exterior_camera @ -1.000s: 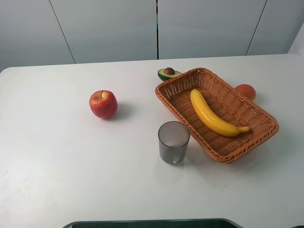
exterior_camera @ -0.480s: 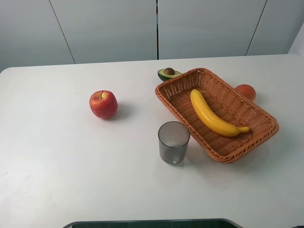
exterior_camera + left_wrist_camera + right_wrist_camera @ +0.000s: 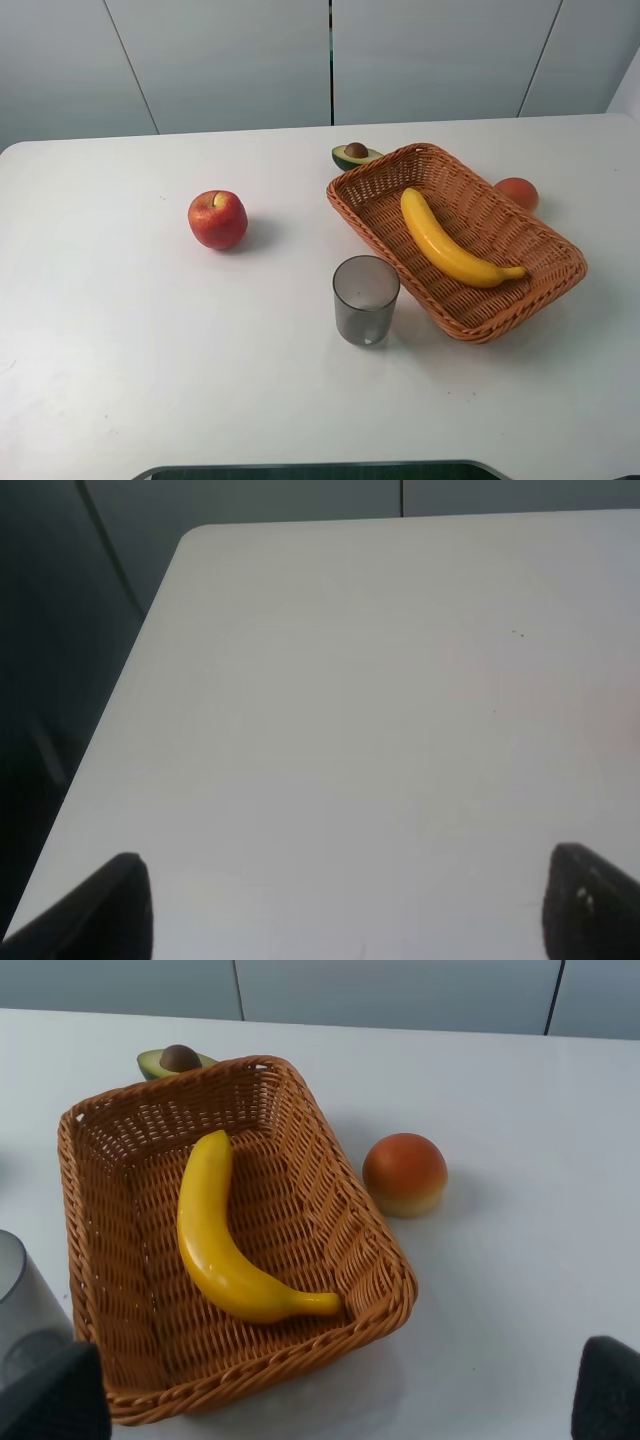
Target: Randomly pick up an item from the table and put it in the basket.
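The yellow banana [image 3: 447, 241] lies inside the orange-brown wicker basket [image 3: 540, 290] on the right half of the white table [image 3: 150, 340]. The right wrist view shows the banana [image 3: 222, 1246] resting diagonally on the basket's floor, with the basket's rim [image 3: 390, 1260] around it. My right gripper [image 3: 330, 1400] is open and empty, pulled back from the basket, with only its dark fingertips [image 3: 50, 1395] showing. My left gripper [image 3: 345, 910] is open and empty over bare table near the left corner. Neither gripper shows in the exterior high view.
A red apple [image 3: 217, 219] sits left of centre. A translucent grey cup [image 3: 366, 299] stands by the basket's front left side. An avocado half [image 3: 354, 155] lies behind the basket. An orange-red fruit [image 3: 518, 192] sits at its right side.
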